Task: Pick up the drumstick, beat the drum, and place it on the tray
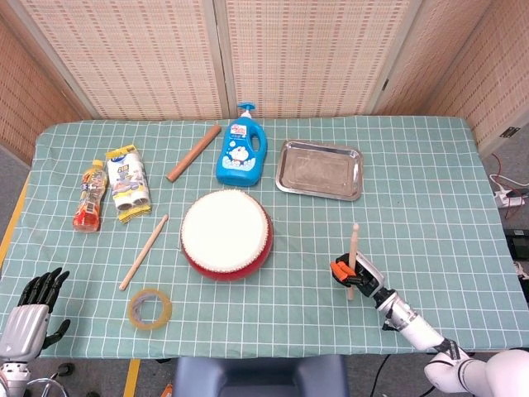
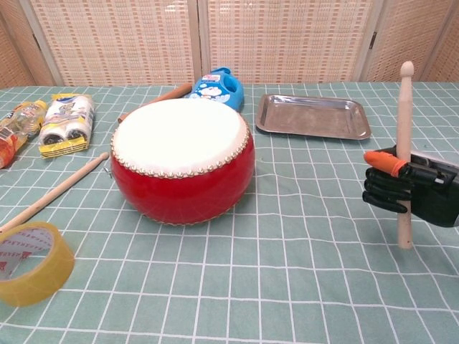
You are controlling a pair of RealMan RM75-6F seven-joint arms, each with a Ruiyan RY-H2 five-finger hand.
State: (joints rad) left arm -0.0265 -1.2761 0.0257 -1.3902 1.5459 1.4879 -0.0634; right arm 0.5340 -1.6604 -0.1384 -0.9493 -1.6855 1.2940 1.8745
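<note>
No legible text, brand, number or sign on any item.
- Blue bottle [image 1: 241, 154], upper centre of the head view: printed label with a cartoon figure; its lettering is too small to read.
- Yellow-white packet [image 1: 129, 182], upper left: printing blurred.
- Small drink bottle [image 1: 89, 196], far left: label unreadable.

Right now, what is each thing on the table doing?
drumstick: upright, held by the right hand
second drumstick: lying flat beside the drum
drum: sitting skin up, untouched
tray: empty
tape roll: lying flat
soap bottle: lying down
left hand: holding nothing, fingers apart
</note>
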